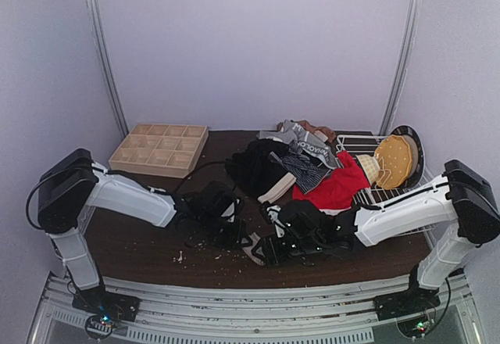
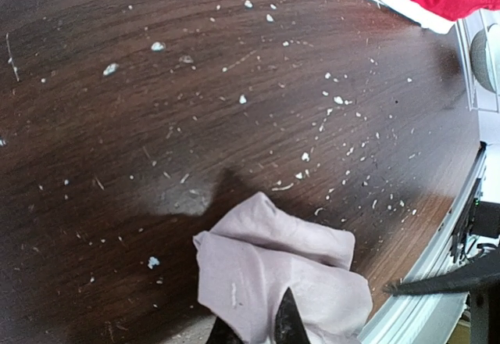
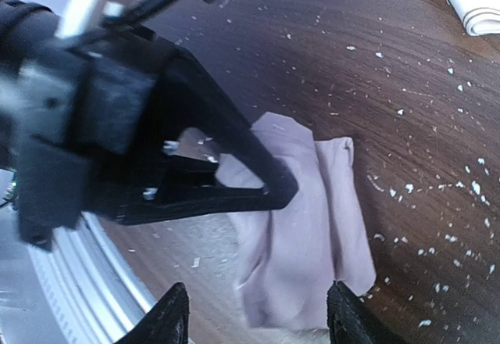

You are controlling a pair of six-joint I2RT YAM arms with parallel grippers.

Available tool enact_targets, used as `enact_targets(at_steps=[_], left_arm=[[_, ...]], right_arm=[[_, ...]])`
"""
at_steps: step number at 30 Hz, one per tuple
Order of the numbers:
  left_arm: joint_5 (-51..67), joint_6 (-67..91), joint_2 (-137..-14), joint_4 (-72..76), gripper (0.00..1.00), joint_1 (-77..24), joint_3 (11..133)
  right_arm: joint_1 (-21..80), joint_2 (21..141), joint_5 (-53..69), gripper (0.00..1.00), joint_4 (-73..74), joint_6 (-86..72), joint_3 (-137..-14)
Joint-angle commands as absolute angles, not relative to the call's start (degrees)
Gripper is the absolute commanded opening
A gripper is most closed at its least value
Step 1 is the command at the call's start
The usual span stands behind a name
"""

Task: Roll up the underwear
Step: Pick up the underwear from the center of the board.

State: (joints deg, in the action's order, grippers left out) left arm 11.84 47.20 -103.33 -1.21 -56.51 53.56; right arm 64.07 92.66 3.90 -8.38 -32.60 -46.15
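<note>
A pale pink underwear (image 2: 273,258) lies folded into a small bundle on the dark wooden table near its front edge. My left gripper (image 2: 258,330) is shut on it, with the cloth pinched between the two dark fingertips. The right wrist view shows the same pale pink underwear (image 3: 305,234), with the left gripper's black finger (image 3: 250,164) lying across its top. My right gripper (image 3: 258,320) is open, its fingers standing either side of the bundle's near end. Red underwear (image 1: 336,188) with a pale waistband lies beside a heap of black and striped underwear (image 1: 293,160) further back.
A wooden grid tray (image 1: 158,148) stands at the back left. A wire rack (image 1: 391,195) with a round yellow item (image 1: 393,160) is at the right. Pale crumbs dot the tabletop (image 2: 234,86). The metal front rail (image 2: 422,281) runs close by the bundle.
</note>
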Motion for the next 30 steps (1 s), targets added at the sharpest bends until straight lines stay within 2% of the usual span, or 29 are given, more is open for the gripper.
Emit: enact_targets(at_steps=[1,6,9,12,14,20,22,25,26,27,29,30], left_arm=[[12.13,43.82,-105.37,-7.12,0.0,-55.57,54.94],[12.57,42.73,-105.51,-8.7,0.0,-55.38,56.06],[12.58,42.06,-105.47,-9.65,0.0,-55.29,56.65],[12.75,41.53,-105.47,-10.33,0.0,-55.2,57.06],[12.83,41.38,-105.49,-10.51,0.0,-55.1,57.25],[13.12,41.16,-105.26,-10.9,0.0,-54.89,58.07],[13.03,41.26,-105.05,-11.01,0.08,-54.85,58.24],[12.9,41.53,-104.23,-11.31,0.29,-54.84,58.37],[12.72,41.7,-103.69,-11.4,0.39,-54.84,58.22],[12.43,41.89,-102.6,-11.19,0.43,-54.84,57.77],[11.55,42.45,-99.9,-10.57,0.63,-54.84,56.43],[10.85,42.81,-98.04,-10.29,0.75,-54.89,55.64]], right_arm=[[62.89,96.91,4.51,0.61,-4.13,-31.95,-48.28],[62.55,100.64,4.09,0.7,-4.44,-33.18,-50.3],[62.45,102.01,1.7,0.7,-2.02,-33.12,-51.35],[62.44,103.2,0.78,0.66,0.39,-32.33,-51.99],[62.43,103.95,1.28,0.58,1.53,-32.17,-51.95],[62.41,105.47,4.05,0.19,-0.32,-34.07,-49.19],[62.4,105.41,4.52,0.1,-2.1,-35.03,-48.03],[62.38,104.73,4.45,0.0,-4.76,-36.26,-46.68],[62.32,104.17,4.36,0.0,-6.01,-36.56,-46.18],[62.32,103.69,4.15,0.0,-7.61,-36.94,-45.62],[62.13,102.4,4.08,0.0,-11.11,-37.41,-44.18],[62.06,101.68,4.21,0.0,-13.33,-37.58,-43.41]])
